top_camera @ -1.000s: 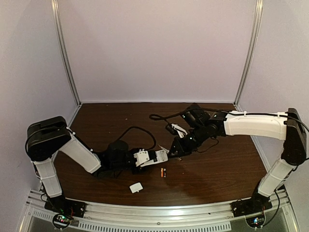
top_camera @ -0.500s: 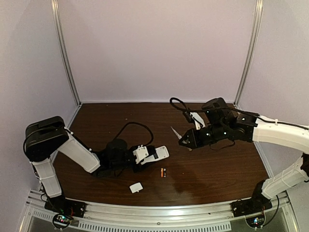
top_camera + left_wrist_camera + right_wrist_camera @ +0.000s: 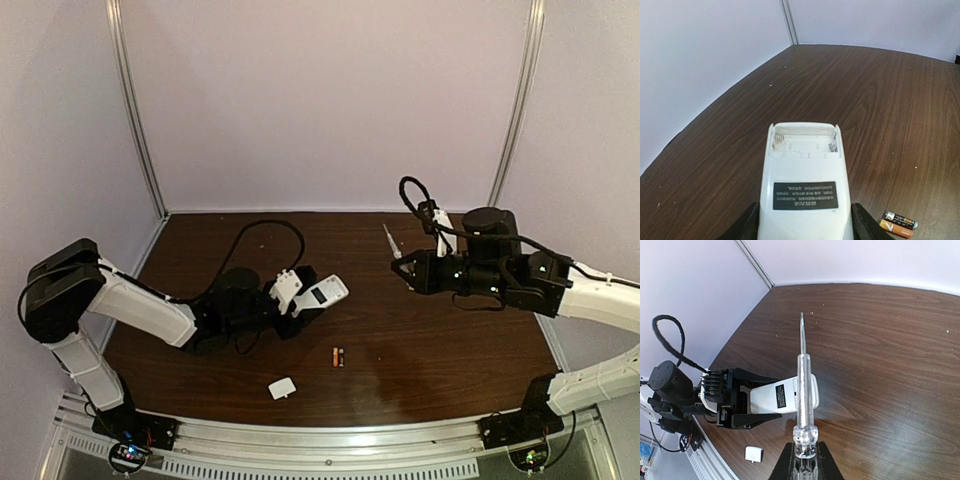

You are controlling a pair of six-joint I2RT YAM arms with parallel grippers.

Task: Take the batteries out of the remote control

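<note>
The left tool [image 3: 303, 305] is clamped on the small flat white plastic remote control [image 3: 805, 165], held up with its battery slot open. Two tiny orange-and-black batteries [image 3: 338, 356] lie side by side on the dark brown wooden desk [image 3: 430, 350]. The right tool [image 3: 805, 467] is clamped on a thin see-through screwdriver [image 3: 804, 390]. Pale purple walls [image 3: 330, 100] stand around.

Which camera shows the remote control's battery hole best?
The left wrist view: the remote control stands in its lower middle, its open battery compartment facing the camera, empty. The top external view shows the remote control too small to see inside. In the right wrist view the screwdriver crosses the remote control's compartment end.
</note>
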